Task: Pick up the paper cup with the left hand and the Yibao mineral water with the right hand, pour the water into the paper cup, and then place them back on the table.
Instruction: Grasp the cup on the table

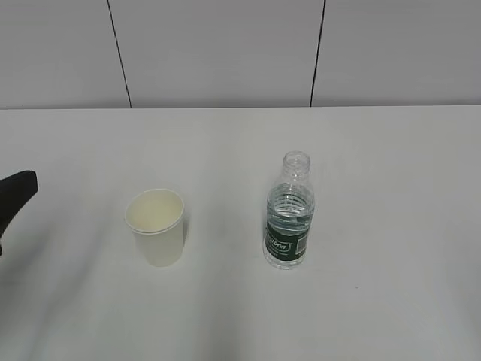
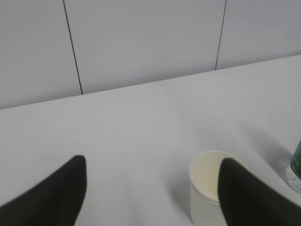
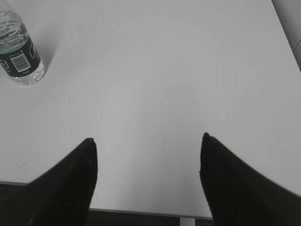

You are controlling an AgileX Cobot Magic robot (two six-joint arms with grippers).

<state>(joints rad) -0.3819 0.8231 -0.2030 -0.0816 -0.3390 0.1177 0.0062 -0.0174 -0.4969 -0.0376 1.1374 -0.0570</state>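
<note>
Left end effector (image 2: 150, 188) nearest, fingers apart, paper cup (image 1: 155, 226) by right finger, ungripped. Right end effector (image 3: 146, 165) apart, far from Yibao mineral water (image 1: 288, 214), upright on surface (image 1: 391, 188). Risk: off-centre closing tips cup.

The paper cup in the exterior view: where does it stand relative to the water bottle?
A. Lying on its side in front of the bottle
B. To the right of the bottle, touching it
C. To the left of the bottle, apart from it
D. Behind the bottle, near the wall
C: the paper cup stands upright left of the water bottle, with bare table between them.
</note>
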